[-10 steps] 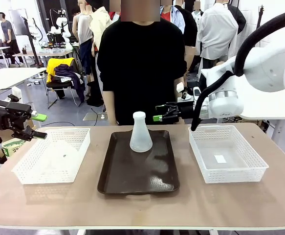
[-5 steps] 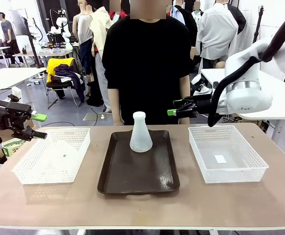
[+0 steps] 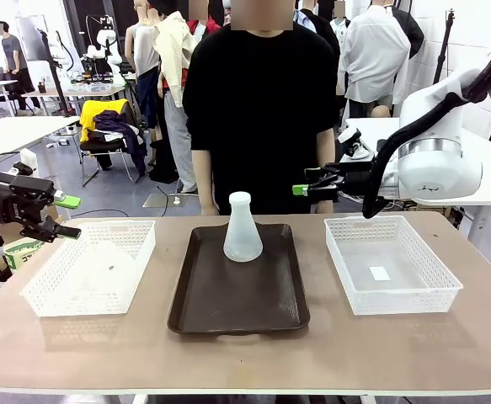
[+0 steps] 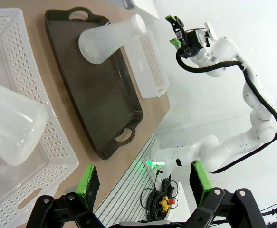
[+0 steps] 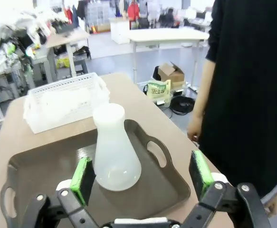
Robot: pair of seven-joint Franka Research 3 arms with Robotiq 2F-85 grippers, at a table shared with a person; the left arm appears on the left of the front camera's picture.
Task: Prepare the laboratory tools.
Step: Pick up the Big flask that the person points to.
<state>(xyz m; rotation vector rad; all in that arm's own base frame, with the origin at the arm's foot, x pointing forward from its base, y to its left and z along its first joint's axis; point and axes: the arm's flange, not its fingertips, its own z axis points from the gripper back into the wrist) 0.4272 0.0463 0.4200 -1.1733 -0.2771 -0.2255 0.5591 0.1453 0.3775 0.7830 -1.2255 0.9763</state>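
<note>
one flask unmoved; right gripper has drawn back rightward

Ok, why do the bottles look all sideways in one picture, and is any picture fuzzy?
Left wrist view: the camera is rolled, so the tray and the flask on it look sideways, and the near flask in the basket looms big and soft. Right wrist view: the far room is blurry. Front view: sharp, evenly lit, faint reflections on the table.

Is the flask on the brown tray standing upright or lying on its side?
Upright. The flask stands on its wide base on the tray, with the narrow neck pointing up.
</note>
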